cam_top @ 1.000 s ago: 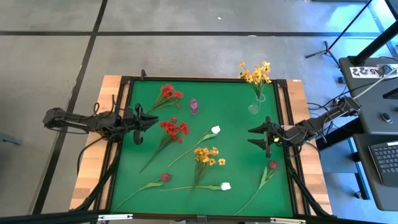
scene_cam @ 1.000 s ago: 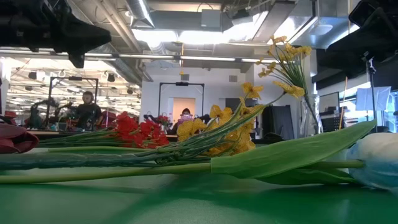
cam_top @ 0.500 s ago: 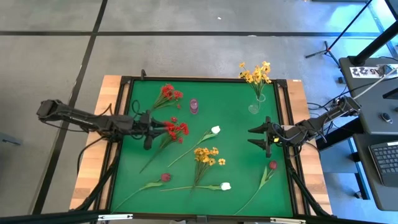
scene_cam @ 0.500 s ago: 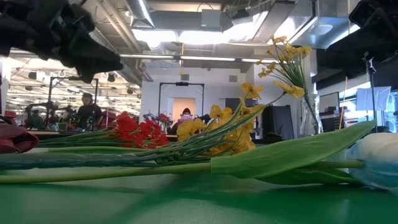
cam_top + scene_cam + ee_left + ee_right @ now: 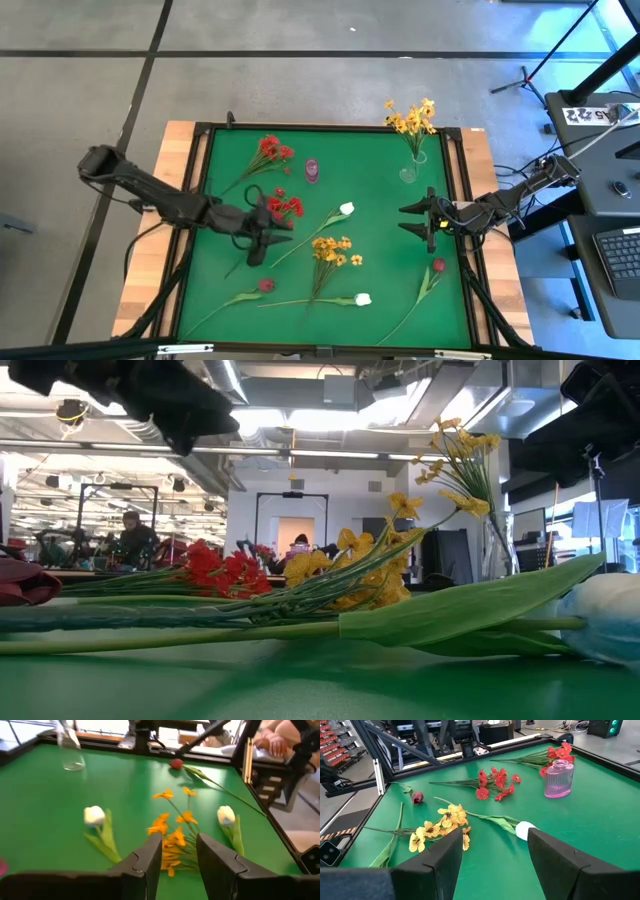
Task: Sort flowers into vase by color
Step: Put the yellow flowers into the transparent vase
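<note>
My left gripper (image 5: 268,240) hangs open above the green mat, over the long stem of a red spray (image 5: 281,207), fingers pointing toward the yellow-orange spray (image 5: 334,250) (image 5: 170,837). It touches nothing; the low view shows the left arm (image 5: 180,405) well above the flowers. My right gripper (image 5: 407,221) waits open near the right edge. On the mat lie another red spray (image 5: 271,151), two white buds (image 5: 346,209) (image 5: 362,299) and two maroon buds (image 5: 266,285) (image 5: 438,265). A clear vase (image 5: 409,170) holds yellow stems (image 5: 412,120). A pink vase (image 5: 312,170) stands upright.
A dark frame (image 5: 330,128) borders the green mat on a wooden table (image 5: 170,170). Bare mat lies between the clear vase and my right gripper. Beyond the right edge stand a desk with a keyboard (image 5: 615,255) and cables. A person (image 5: 132,535) shows far off in the room.
My left gripper has travelled from the mat's left edge toward the right and near edges, passing over the red spray to a spot above its stem, with the arm stretching out. No flower has shifted. The right arm has kept still.
</note>
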You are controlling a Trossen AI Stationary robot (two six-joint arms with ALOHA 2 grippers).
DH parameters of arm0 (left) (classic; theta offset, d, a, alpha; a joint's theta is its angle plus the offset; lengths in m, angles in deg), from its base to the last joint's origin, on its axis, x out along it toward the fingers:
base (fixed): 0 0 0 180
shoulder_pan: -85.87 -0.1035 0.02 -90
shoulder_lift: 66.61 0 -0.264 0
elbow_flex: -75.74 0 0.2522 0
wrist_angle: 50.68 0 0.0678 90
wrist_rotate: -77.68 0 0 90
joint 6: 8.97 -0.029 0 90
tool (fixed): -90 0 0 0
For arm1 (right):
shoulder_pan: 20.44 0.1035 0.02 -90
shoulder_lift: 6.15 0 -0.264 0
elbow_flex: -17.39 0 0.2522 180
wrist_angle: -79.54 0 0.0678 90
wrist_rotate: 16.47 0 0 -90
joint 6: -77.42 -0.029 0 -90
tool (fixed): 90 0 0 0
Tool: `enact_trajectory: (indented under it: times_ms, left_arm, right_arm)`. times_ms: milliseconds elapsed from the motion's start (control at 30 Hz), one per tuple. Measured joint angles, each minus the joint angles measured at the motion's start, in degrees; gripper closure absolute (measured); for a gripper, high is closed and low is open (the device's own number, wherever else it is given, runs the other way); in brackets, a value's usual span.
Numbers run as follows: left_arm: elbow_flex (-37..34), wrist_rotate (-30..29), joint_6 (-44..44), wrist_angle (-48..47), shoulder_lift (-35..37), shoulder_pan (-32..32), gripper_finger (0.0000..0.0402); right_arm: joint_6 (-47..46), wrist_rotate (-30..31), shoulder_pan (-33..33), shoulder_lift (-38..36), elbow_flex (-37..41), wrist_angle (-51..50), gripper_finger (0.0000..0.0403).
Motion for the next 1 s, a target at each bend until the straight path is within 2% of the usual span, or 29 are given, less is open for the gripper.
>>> enact_trajectory:
  times_ms: [100,267,333,533,767,1000]
  left_arm:
    - [2.7,0.0,2.0,0.0,-4.8,1.5,0.0285]
    - [5.2,-1.7,21.8,0.0,-12.1,3.9,0.0285]
    - [6.1,-2.1,26.0,-0.1,-15.2,5.0,0.0285]
    - [11.8,-1.9,31.4,0.3,-25.8,8.8,0.0285]
    - [22.1,-1.9,32.7,-0.1,-35.5,8.7,0.0285]
    - [27.5,-0.1,36.1,-11.5,-39.6,6.7,0.0285]
  right_arm:
    - [0.0,0.0,0.0,0.0,0.0,0.0,0.018]
    - [-0.3,0.0,0.0,0.0,0.0,0.0,0.018]
    - [-0.2,0.0,0.0,0.0,0.0,-0.1,0.018]
    - [-0.2,0.0,0.0,0.0,0.0,-0.1,0.018]
    - [-0.2,0.5,0.0,0.0,0.0,-0.1,0.018]
    - [-0.3,0.5,0.0,0.0,0.0,-1.3,0.018]
